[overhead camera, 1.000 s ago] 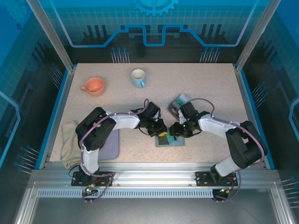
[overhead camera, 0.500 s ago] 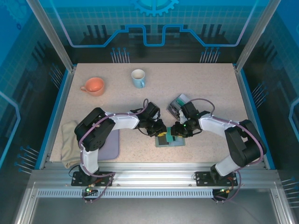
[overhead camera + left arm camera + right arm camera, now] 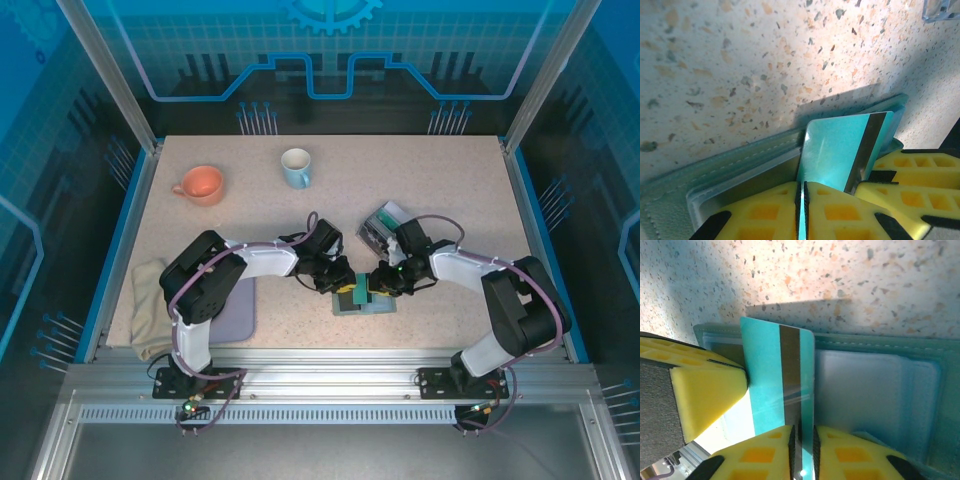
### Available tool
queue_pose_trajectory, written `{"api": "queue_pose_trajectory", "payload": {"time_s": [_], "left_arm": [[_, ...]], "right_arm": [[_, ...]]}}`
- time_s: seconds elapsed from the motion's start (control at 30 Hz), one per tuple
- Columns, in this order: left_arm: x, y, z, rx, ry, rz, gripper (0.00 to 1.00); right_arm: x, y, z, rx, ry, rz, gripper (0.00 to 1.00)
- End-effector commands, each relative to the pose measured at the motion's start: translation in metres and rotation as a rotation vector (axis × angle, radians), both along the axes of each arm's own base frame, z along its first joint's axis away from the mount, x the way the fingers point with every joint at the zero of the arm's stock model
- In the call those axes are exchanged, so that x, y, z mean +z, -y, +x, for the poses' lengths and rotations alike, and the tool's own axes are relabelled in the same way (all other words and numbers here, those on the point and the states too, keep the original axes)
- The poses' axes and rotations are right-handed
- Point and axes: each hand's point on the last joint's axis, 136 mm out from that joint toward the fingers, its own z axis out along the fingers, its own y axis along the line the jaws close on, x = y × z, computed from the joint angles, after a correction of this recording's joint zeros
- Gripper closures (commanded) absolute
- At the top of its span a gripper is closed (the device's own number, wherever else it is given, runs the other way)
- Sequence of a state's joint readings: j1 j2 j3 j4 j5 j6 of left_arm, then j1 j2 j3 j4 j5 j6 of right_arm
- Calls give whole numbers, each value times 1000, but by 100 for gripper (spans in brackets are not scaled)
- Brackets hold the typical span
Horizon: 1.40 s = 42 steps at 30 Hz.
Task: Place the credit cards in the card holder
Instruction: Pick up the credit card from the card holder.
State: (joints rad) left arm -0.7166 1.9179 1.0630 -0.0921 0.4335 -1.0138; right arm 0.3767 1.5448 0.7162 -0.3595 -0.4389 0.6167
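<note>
Speckled beige stone-look desk [image 3: 450, 180], fenced by aluminium rails and blue-lit panels printed with circuit lines and a gear.

Both tools down at the desk's near middle, tips facing each other. Left tool [image 3: 343, 286] pressed together on a teal credit card [image 3: 837, 150], yellow fingers [image 3: 765, 210] clamped on its lower edge. Right tool [image 3: 802, 432] likewise pinching that same card from the other side. Dark magnetic stripe across the card's face; lettering too small to read. Card standing tilted over the open sage-green card holder [image 3: 880, 385], which lies flat directly under both tools with pale pockets showing.

Small clear box [image 3: 381, 222] just beyond the right tool, its contents dark and pale. Blue mug [image 3: 296, 167] well beyond the left tool, orange mug [image 3: 200, 184] further out to that tool's left. Beige cloth [image 3: 148, 300] and lavender mat [image 3: 237, 308] well to the left of the left tool, beside that arm's base.

From above, much of the holder and card covered by the two wrists. Seen from each wrist, the other tool's yellow fingers crowding against the card's edge.
</note>
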Motion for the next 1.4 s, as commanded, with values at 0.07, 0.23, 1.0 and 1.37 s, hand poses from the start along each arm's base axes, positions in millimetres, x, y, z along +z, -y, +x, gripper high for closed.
{"api": "queue_pose_trajectory", "payload": {"time_s": [0.07,0.23,1.0,1.37], "left_arm": [[4,0,0,-28,33,10,86],[19,1,6,-27,74,-1,84],[110,3,36,72,217,-447,47],[121,10,38,49,211,-537,49]], "right_arm": [[10,-2,2,-20,4,79,87],[19,3,3,-36,18,113,95],[99,0,23,-78,130,403,100],[129,-1,31,-83,173,495,100]]}}
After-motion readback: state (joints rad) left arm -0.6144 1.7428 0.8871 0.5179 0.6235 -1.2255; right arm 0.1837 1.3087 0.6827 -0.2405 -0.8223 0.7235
